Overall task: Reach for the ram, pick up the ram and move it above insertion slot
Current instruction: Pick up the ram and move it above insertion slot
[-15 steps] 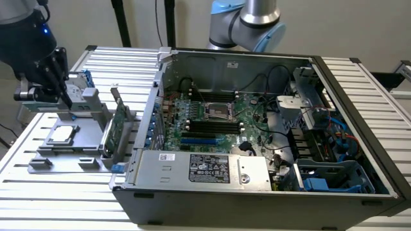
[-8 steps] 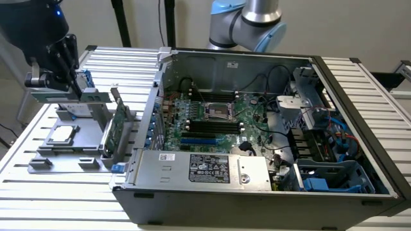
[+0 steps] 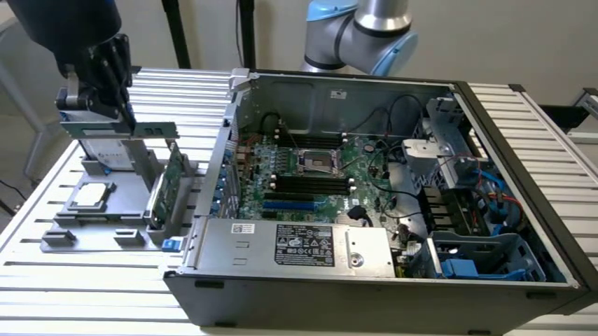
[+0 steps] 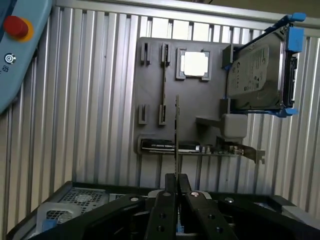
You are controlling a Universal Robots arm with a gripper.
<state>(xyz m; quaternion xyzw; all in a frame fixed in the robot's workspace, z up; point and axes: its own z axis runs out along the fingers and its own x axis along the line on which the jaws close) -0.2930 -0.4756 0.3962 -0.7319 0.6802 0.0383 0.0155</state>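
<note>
1. My fingers (image 4: 170,192) are closed on the ram (image 4: 176,135), pinching it near the middle of its length; in the wrist view the stick runs edge-on, straight out from between the pads. From the exterior view the gripper (image 3: 94,105) hangs above the grey holder tray (image 3: 70,217), at that view's left, with the ram (image 3: 117,127) raised clear of it.

2. With the grip near the middle, most of the board's length is unsupported. I judge that a quick swing could make it pivot or slip between the pads.

3. Directly below sit the processor (image 4: 195,64), the hard drive (image 4: 257,75) in its blue bracket, and the taller green card (image 3: 167,189) standing on edge. A dropped ram would probably strike one of these.

4. The computer case (image 3: 374,280) lies beside the tray, and its near wall stands between my load and the black memory slots (image 3: 309,185) on the motherboard. A low crossing risks clipping that wall.

5. Loose cables (image 3: 397,203) lie near the slots; a tilted stick might snag them or hover misaligned.
</note>
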